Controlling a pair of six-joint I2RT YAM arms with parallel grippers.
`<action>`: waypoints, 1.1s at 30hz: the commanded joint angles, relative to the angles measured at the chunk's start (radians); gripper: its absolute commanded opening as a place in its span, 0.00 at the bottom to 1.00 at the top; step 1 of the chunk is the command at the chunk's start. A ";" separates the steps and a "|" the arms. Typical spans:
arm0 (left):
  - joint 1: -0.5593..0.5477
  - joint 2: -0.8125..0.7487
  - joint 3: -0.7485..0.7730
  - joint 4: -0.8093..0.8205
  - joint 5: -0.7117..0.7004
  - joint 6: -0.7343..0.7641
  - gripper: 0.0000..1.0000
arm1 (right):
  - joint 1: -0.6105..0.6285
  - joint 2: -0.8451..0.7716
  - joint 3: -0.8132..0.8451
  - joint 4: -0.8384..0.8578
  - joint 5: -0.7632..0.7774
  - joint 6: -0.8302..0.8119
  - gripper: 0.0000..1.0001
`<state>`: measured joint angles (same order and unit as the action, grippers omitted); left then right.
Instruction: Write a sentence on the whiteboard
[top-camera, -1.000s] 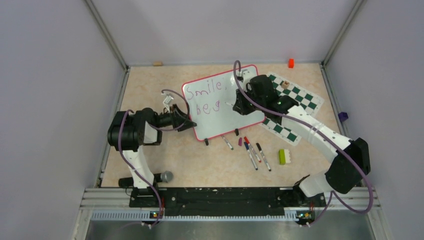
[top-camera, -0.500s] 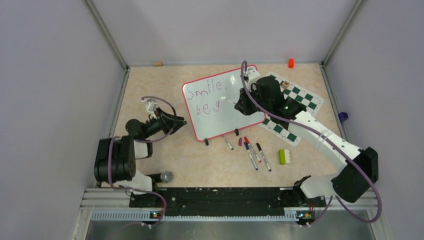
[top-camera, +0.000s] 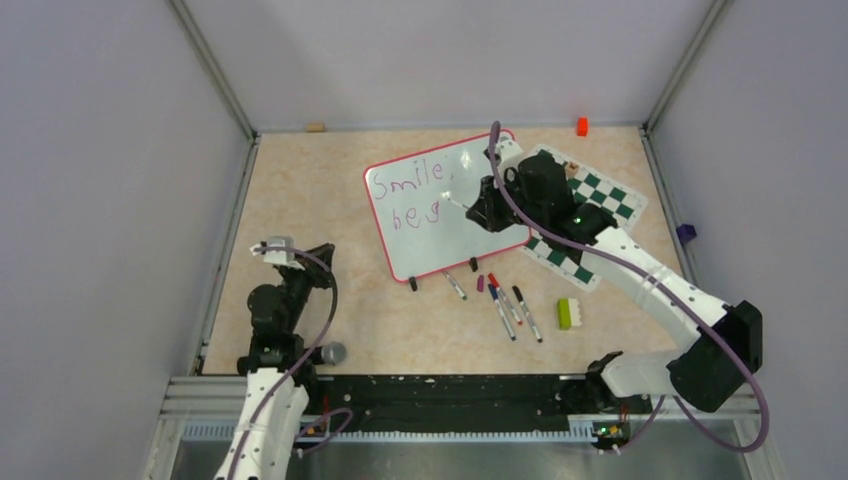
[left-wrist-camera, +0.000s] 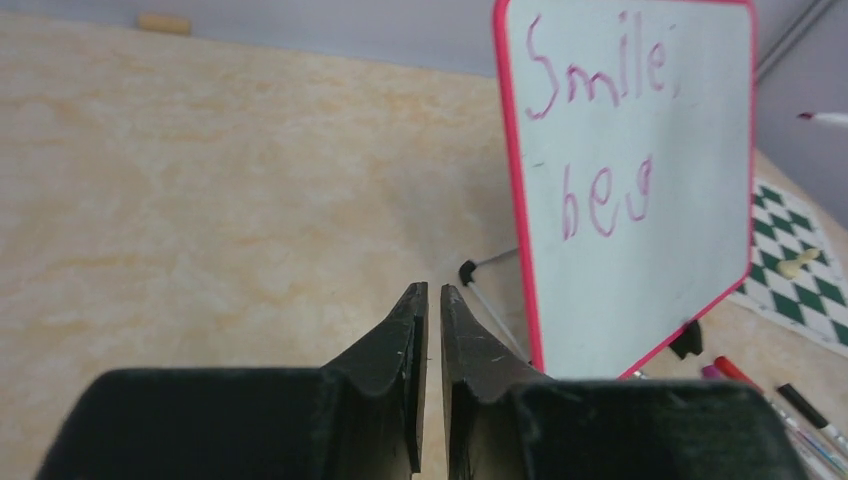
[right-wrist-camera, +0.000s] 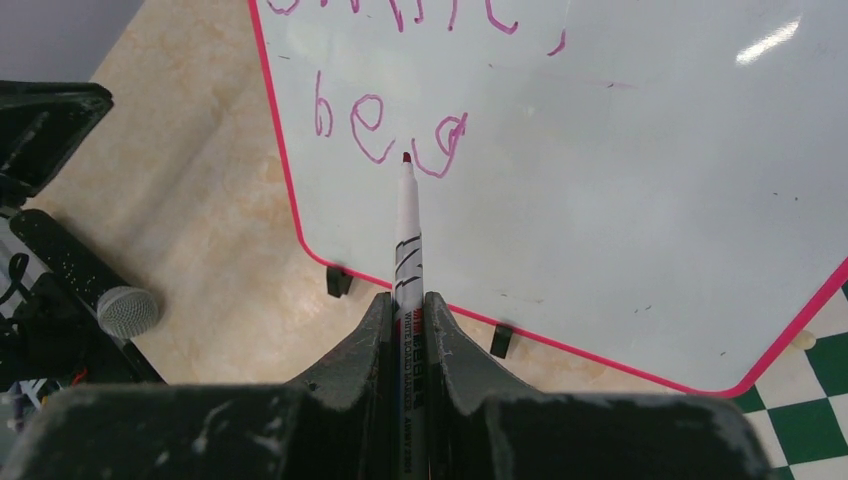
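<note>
The whiteboard (top-camera: 450, 225) lies propped at mid-table, red-rimmed, with two black feet on its near edge. The sentence (top-camera: 405, 186) on it is purple lettering, "Smile," above "be g" (right-wrist-camera: 385, 125). My right gripper (right-wrist-camera: 407, 300) is shut on a white marker (right-wrist-camera: 408, 250), whose red tip points at the last letter; whether it touches the board I cannot tell. In the top view that gripper (top-camera: 472, 207) hangs over the board's middle. My left gripper (left-wrist-camera: 432, 290) is shut and holds nothing. It hangs well above the table at the left (top-camera: 322, 252), apart from the whiteboard (left-wrist-camera: 640, 200).
A green-and-white chess mat (top-camera: 590, 215) lies under the board's right side. Several loose markers (top-camera: 505, 305) and a green-and-white brick (top-camera: 569, 313) lie near the front. A microphone (top-camera: 332, 353) sits by the left base, an orange block (top-camera: 581, 126) at the back.
My left arm has drawn back from the board's left edge toward its base, and its jaws have closed. My right gripper has shifted slightly up and right with the marker.
</note>
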<state>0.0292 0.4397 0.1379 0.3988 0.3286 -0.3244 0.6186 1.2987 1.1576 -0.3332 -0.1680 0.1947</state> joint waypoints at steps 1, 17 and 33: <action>-0.003 -0.056 -0.012 -0.155 -0.126 0.035 0.12 | 0.000 -0.059 0.001 0.044 -0.034 0.019 0.00; 0.036 0.206 0.112 -0.423 -0.595 -0.315 0.99 | 0.000 -0.210 -0.030 -0.002 -0.010 0.033 0.00; 0.051 0.031 0.118 -0.371 -0.107 -0.150 0.99 | 0.001 -0.266 -0.049 -0.022 0.019 0.036 0.00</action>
<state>0.0803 0.3931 0.1818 -0.0154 -0.0910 -0.5392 0.6186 1.0538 1.1042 -0.3576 -0.1673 0.2302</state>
